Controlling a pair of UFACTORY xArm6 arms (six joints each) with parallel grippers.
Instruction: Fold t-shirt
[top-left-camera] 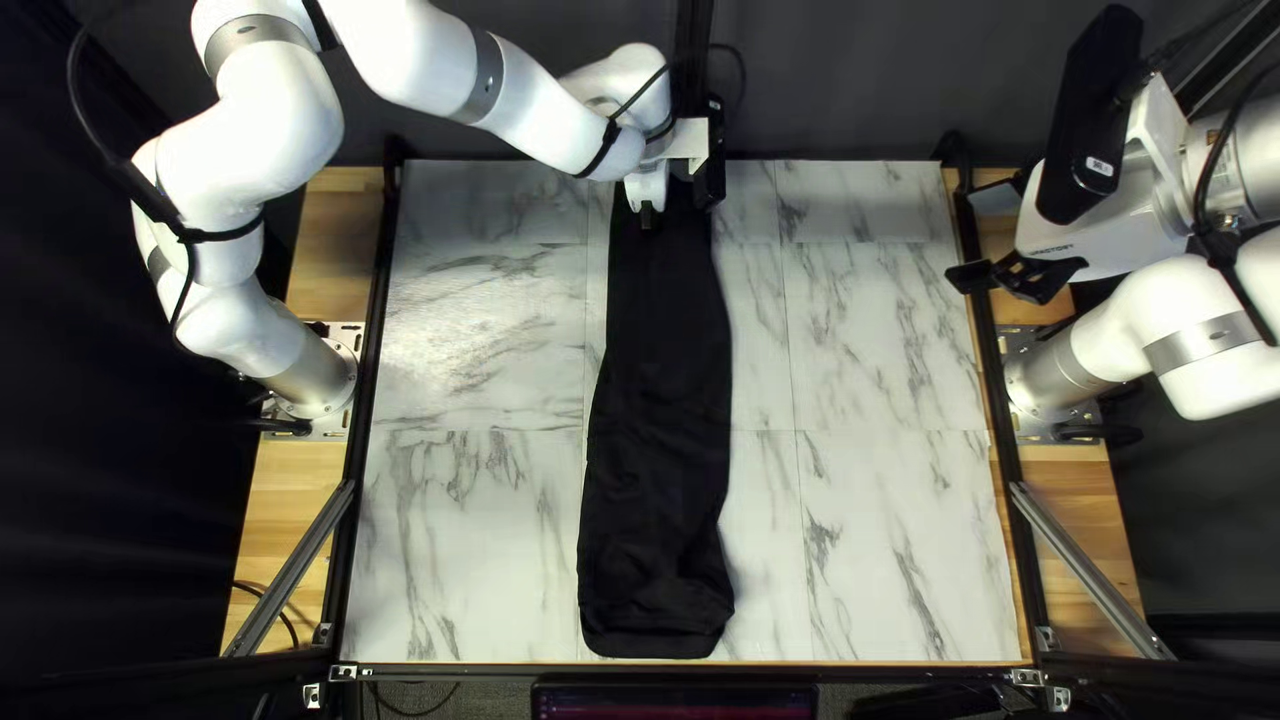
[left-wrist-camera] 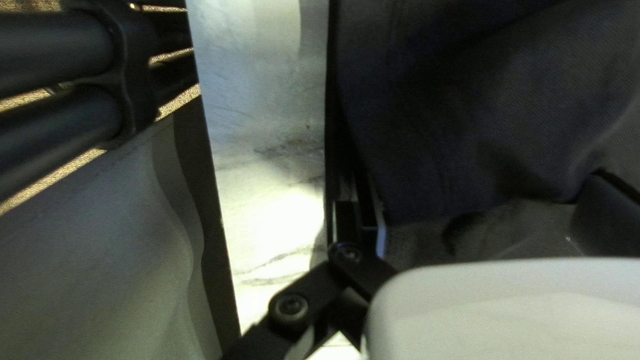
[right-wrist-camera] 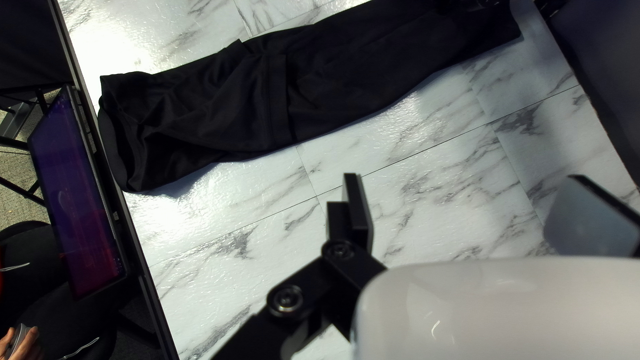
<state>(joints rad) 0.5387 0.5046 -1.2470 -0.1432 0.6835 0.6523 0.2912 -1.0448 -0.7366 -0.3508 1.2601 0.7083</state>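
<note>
Black soft-fabric t-shirt (top-left-camera: 663, 400) on the white, grey-veined marble-pattern tabletop (top-left-camera: 887, 534), approx. mid-table. It's in a long narrow strip, running from the far edge down to near the near edge in top left view. Near end is wider, w/ rumpled folds; far end runs under my L gripper (top-left-camera: 680, 200), so partly hidden there.

L arm reaches across the far side of the table, gripper low at the strip's far end. L wrist view: fingers wide apart, i.e. open, dark cloth ahead of & between them; I can't tell if either finger touches it. Marble shows beside the cloth, then the table edge, grey curtain (left-wrist-camera: 100, 267) & thick black rods (left-wrist-camera: 60, 47) past it.

R gripper (top-left-camera: 983, 238) is up by the table's R edge in top left view, well apart from the shirt. R wrist view: fingers open w/ a wide gap, nothing gripped, marble beneath. Shirt lies ahead, bare marble btwn; a straight crosswise edge of a fold layer shows partway along it.

Also in R wrist view: flat dark monitor (right-wrist-camera: 77, 200) w/ purple-lit screen just past the near table edge, plus a person's hand (right-wrist-camera: 25, 343) w/ a small grey obj. (right-wrist-camera: 17, 337), too cut off to ID.
</note>
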